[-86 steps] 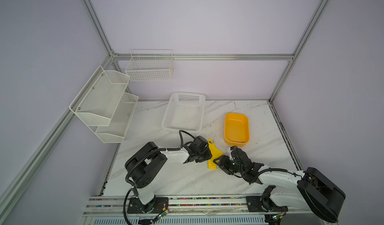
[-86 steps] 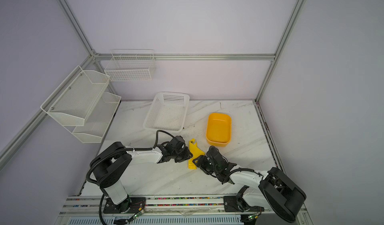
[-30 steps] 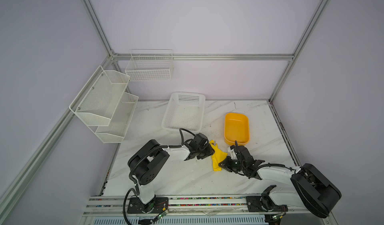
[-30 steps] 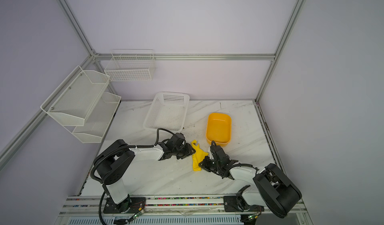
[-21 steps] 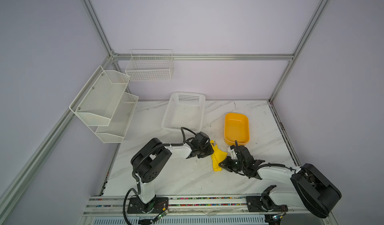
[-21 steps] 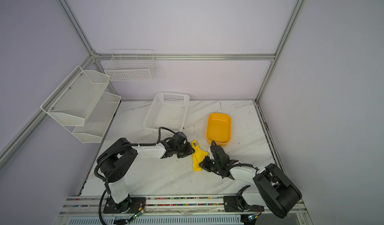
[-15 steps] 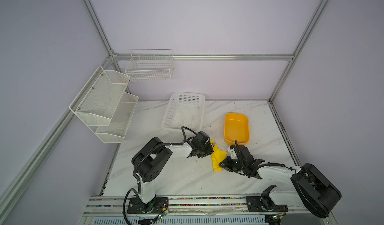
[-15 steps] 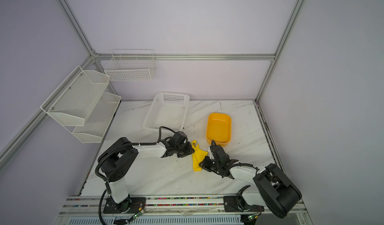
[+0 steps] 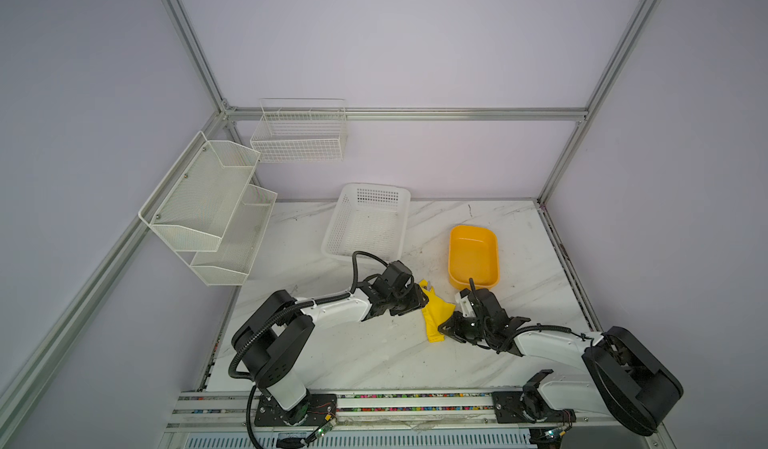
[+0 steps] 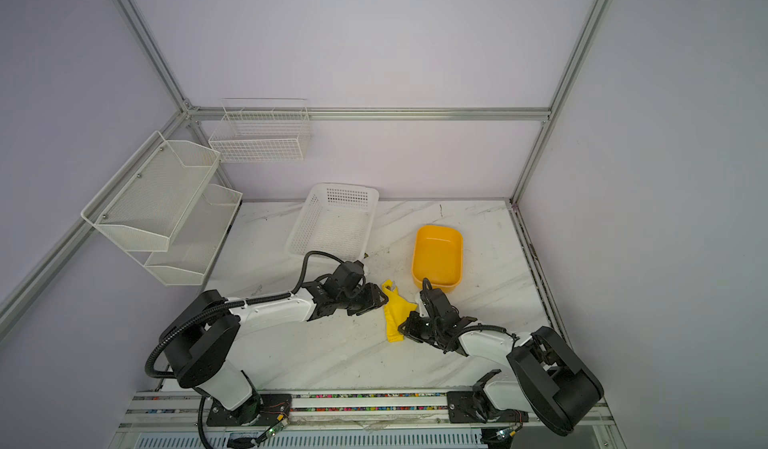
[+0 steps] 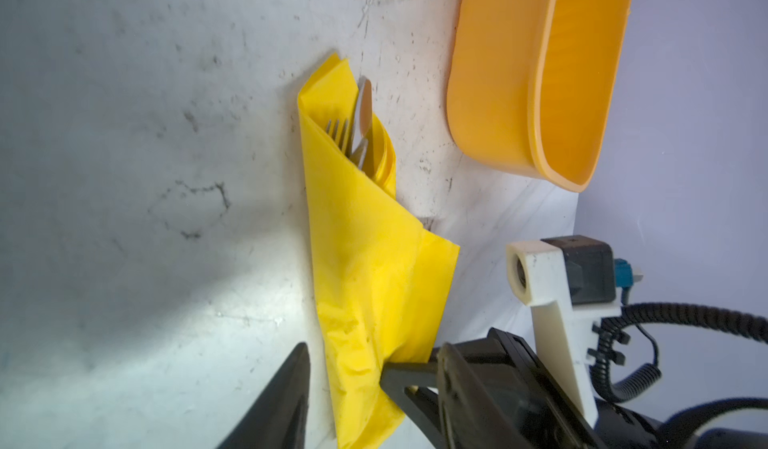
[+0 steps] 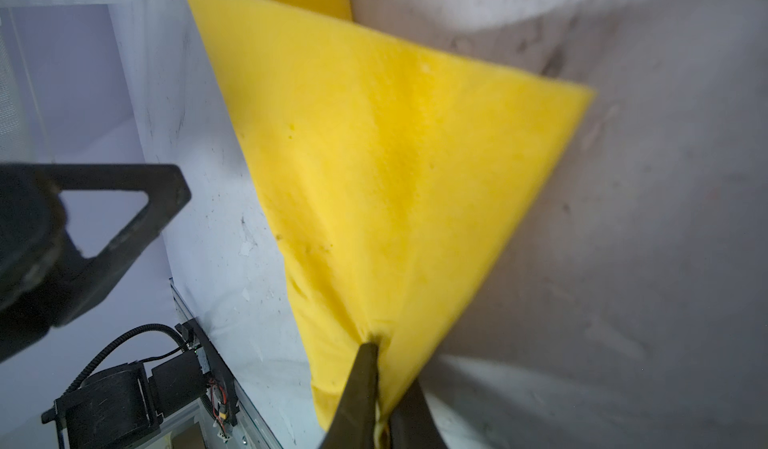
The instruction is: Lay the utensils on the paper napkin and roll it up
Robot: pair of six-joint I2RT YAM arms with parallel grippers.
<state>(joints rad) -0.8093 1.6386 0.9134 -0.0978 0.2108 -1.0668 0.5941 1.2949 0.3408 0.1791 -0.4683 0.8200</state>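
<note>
The yellow paper napkin (image 9: 437, 315) (image 10: 397, 316) lies on the marble table, wrapped into a narrow cone around the utensils. A fork and a spoon (image 11: 356, 129) poke out of its far, open end, and a silver tip (image 9: 428, 288) shows in a top view. My left gripper (image 9: 417, 301) (image 11: 374, 355) is open, its fingers standing either side of the bundle's near part. My right gripper (image 9: 446, 328) (image 12: 382, 368) is shut on the napkin's right edge, near its near end. The cutlery handles are hidden inside the paper.
An orange plastic tub (image 9: 473, 256) (image 11: 519, 73) stands just behind the right arm. A white perforated basket (image 9: 365, 222) sits at the back. White mesh shelves (image 9: 208, 202) hang on the left wall and a wire basket (image 9: 299, 135) on the back wall.
Over nearly three seconds the wrapped napkin slid slightly right and the right arm swung in behind it. In the last second the right arm and the bundle have hardly moved, but the left arm has kept moving.
</note>
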